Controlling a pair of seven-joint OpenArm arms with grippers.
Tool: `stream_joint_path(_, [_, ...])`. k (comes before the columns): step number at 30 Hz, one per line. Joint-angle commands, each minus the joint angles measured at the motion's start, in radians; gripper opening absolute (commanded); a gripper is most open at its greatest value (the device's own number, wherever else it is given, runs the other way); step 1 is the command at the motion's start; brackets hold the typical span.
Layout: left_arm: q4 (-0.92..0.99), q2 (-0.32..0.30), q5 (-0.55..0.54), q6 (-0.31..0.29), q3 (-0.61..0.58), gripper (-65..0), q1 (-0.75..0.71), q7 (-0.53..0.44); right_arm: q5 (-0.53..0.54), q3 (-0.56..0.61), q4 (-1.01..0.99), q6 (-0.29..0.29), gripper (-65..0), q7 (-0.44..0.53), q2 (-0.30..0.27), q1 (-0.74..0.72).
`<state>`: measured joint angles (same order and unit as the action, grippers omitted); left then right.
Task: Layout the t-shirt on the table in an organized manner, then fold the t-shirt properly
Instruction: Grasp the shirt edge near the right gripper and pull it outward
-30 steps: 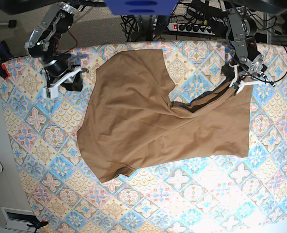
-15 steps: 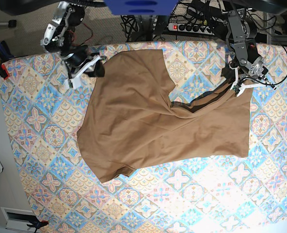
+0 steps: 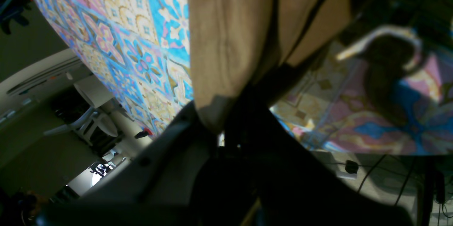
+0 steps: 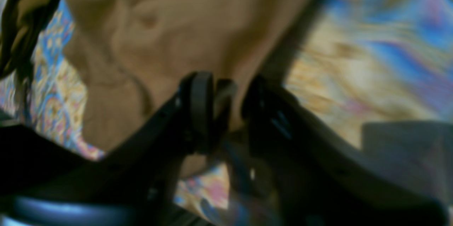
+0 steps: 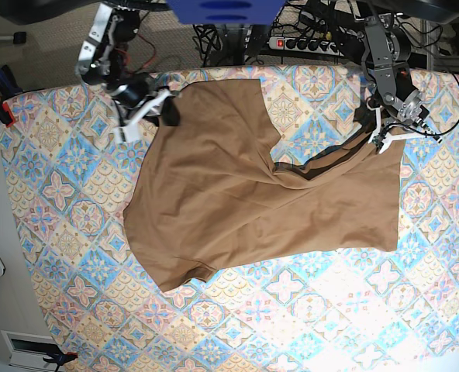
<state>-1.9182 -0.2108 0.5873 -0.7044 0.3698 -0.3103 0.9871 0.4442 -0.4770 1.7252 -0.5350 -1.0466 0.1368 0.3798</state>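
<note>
T-shirt [image 5: 268, 194] pinched by left gripper [image 5: 381, 138]; right gripper [image 5: 166, 110] closing around its edge.

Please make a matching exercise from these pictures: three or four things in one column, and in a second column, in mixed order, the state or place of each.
Column 1:
1. left claw
2. right claw
3. t-shirt
4. table

Column 2:
A. covered with a cloth of blue, pink and cream tiles
B. shut on the shirt's edge, on the base view's right
C. tan-brown, lying wrinkled and partly folded over
D. at the shirt's corner on the base view's left, cloth between its fingers

Pairs: 1-B, 2-D, 3-C, 4-A
</note>
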Motion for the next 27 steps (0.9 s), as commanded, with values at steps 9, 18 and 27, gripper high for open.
stream_joint_path(9, [-0.016, -0.009, 0.012, 0.006, 0.007, -65.0, 0.004, 0.002, -0.012, 0.027, 0.005, 0.002, -65.0, -0.027, 0.004, -0.002])
stream_joint_path(18, [-0.008, -0.009, 0.013, 0.006, 0.008, -65.0, 0.004, 0.002, -0.015, -0.148, 0.003, 0.002, -65.0, -0.197, -0.022, -0.152])
stream_joint_path(27, [0.021, -0.011, 0.018, 0.006, 0.004, -65.0, 0.006, 0.002, -0.017, -0.21, -0.093, 0.003, -65.0, -0.35, -0.136, -0.384])
